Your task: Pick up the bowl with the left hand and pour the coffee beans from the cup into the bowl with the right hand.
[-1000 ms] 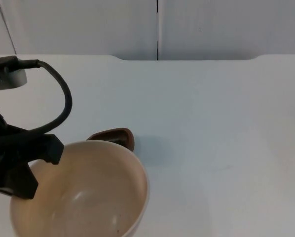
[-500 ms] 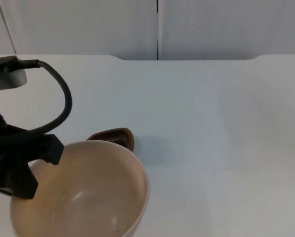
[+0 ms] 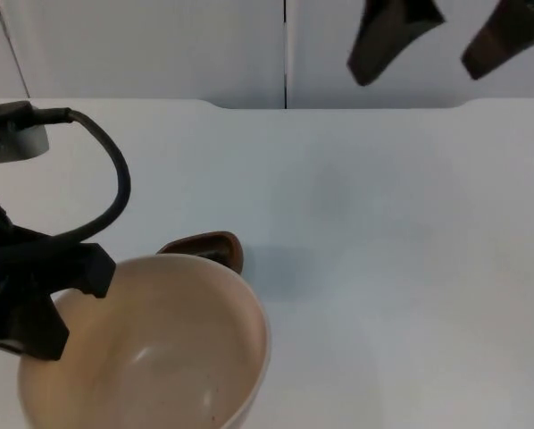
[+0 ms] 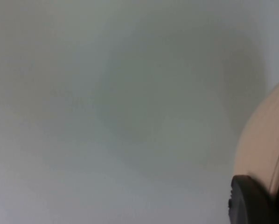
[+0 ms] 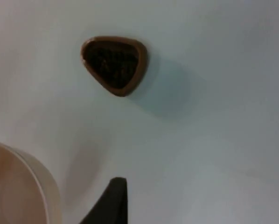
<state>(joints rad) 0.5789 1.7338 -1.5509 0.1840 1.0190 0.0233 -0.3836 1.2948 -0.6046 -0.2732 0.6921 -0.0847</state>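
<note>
One open right pincer (image 3: 450, 40) hangs far above the cup (image 3: 209, 248); left pincer (image 3: 35, 308) grips the bowl (image 3: 160, 357).

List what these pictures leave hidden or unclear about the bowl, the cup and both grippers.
- Bowl: top view cuts off its near side; the base is hidden.
- Cup: the bowl's rim covers most of it in the top view; the right wrist view shows dark contents, but individual beans are blurred.
- Left gripper: clamped at the bowl's rim, its contact point is hidden by its own body.
- Right gripper: open, its upper part is cut off.
</note>
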